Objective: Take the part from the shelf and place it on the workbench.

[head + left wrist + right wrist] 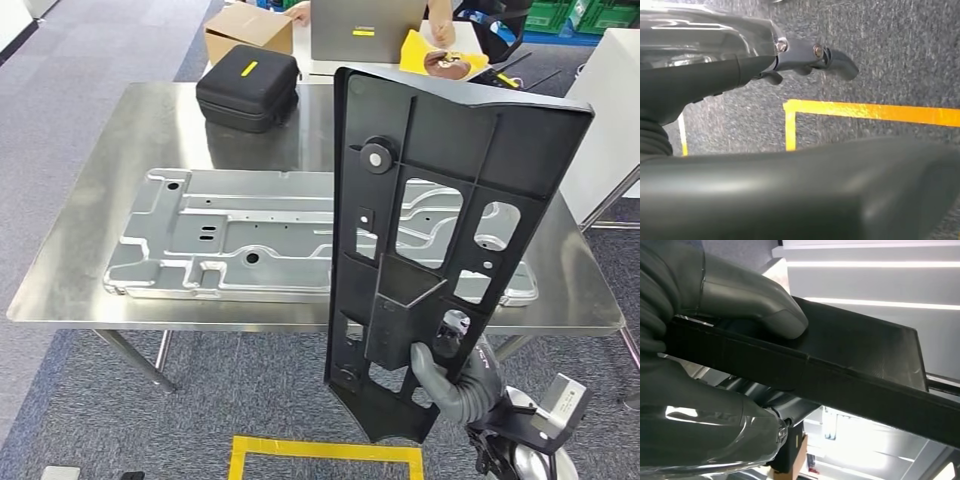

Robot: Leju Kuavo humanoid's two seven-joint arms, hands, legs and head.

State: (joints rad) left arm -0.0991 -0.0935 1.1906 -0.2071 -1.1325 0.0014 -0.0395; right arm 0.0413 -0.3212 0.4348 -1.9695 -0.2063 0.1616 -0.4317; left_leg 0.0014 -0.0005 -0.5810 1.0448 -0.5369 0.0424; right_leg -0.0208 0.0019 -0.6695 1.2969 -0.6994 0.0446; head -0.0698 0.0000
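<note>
The right hand (pixel 453 375) grips the black plastic part (pixel 438 230) near its lower end, thumb pressed on one face and fingers wrapped behind, as the right wrist view (pixel 753 305) also shows. The part stands almost upright in the air in front of the robot, its wide top leaning toward the far right, its lower tip hanging above the grey carpet just short of the table's near edge. So the picking up looks done; what is left, by my reading, is to carry the part forward over the workbench (pixel 83 290), lay it flat and let go.

The left hand (pixel 817 52) hangs low over the carpet beside a yellow tape line (pixel 874 111); it seems to hold nothing with its fingers loosely out, though that view is too cramped to be sure.

On the floor at the robot's feet lies a yellow tape square (pixel 324 450). Beyond it, the steel workbench carries a long grey metal panel (pixel 226 240) that takes up most of its middle, which leaves little bare top for the black part; it may have to go on the panel or beside it. At the far left of the bench sits a black zipped case (pixel 247 85). Past the bench stand a cardboard box (pixel 245 30) and a laptop (pixel 367 28), with a person's hand (pixel 300 12) near them.
</note>
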